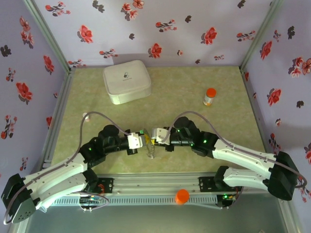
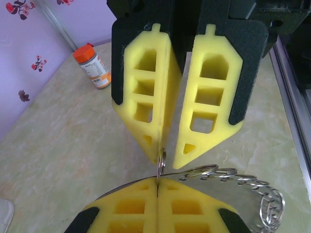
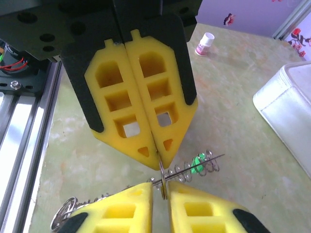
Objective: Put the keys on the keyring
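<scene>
Grey single keyring, one green key, left end effector clamping it, right end effector barely parted

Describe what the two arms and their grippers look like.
Both the left arm and right arm have white shells near the base, black links further out, and a thin grey cable looping alongside. The left gripper and right gripper have yellow tapered fingers with cut-out windows on black backing.

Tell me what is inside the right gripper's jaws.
A small metal ring stands edge-on between the right gripper's slightly parted fingers. Its far edge is hidden, pinched in the shut left gripper. A green key lies behind.
</scene>
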{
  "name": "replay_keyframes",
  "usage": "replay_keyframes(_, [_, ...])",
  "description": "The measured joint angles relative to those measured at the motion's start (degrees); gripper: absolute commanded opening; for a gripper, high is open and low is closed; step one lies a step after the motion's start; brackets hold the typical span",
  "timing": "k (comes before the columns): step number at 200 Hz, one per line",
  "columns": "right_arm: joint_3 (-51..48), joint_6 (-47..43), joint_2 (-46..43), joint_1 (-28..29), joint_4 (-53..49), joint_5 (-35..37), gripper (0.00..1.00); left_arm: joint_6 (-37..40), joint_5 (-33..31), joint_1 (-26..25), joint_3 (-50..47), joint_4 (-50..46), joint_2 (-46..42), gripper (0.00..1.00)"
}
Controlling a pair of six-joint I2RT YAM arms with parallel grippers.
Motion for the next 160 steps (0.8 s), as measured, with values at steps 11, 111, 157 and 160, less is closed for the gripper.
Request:
replay_keyframes(11, [0.0,0.0,0.1,0.0,0.1,0.0,0.08,0.0,0.0,-0.1,0.0,-0.1,0.0,0.0])
replay_keyframes(111, [-1.0,0.0,0.2,0.0,1.7,-0.9,0.0,-1.4,-1.2,-0.3,-1.9,3.6,-2.0,0.21])
replay_keyframes(157, [-2.6,0.8,-0.4,0.0,4.1,-2.5,0.0,-3.4,-0.9,-0.3,-3.7,4.6,-3.4,0.23])
replay_keyframes(160, [-2.7,0.9,-0.4,0.0,4.3,-2.6,0.0,-3.6,-0.8,-0.3,-3.8,4.7,-3.5,0.24])
